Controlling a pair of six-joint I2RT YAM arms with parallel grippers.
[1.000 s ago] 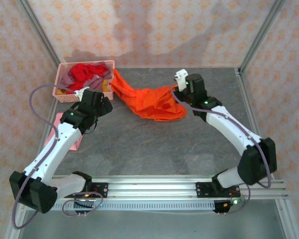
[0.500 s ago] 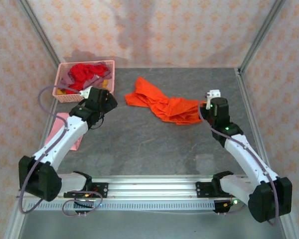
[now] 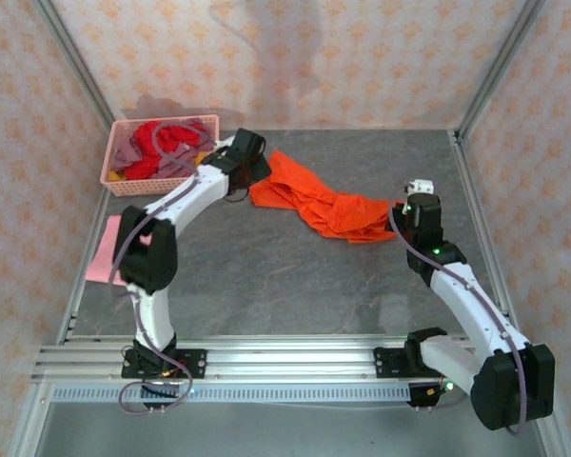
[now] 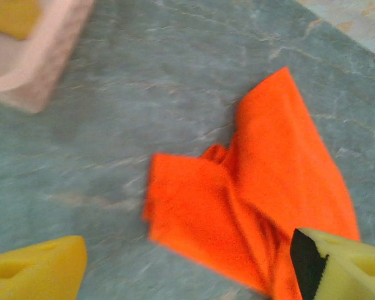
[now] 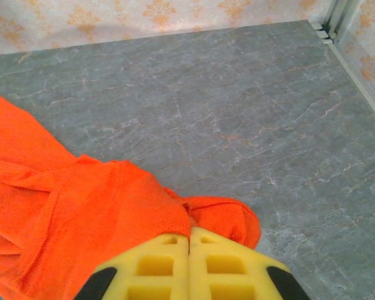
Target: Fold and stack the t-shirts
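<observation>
A bright orange t-shirt [image 3: 316, 198] lies crumpled across the middle of the table. My right gripper [image 3: 397, 205] is shut on its right end; in the right wrist view the yellow fingers [image 5: 156, 265] press together on a fold of orange cloth [image 5: 81, 212]. My left gripper [image 3: 257, 174] hovers over the shirt's left end, open, its yellow fingers [image 4: 37, 272] wide apart above the orange cloth [image 4: 256, 187]. Red and mauve t-shirts [image 3: 162, 141] fill the basket. A light pink t-shirt [image 3: 105, 255] lies flat at the left edge.
The pink lattice basket [image 3: 124, 181] stands at the back left, and its corner [image 4: 44, 56] is close to my left gripper. Metal frame posts and patterned walls bound the table. Bare grey tabletop [image 3: 295, 286] stretches in front of the orange shirt.
The left arm swung from beside the basket out to the orange shirt's left end. The right gripper dragged the shirt right and nearer, stretching it out.
</observation>
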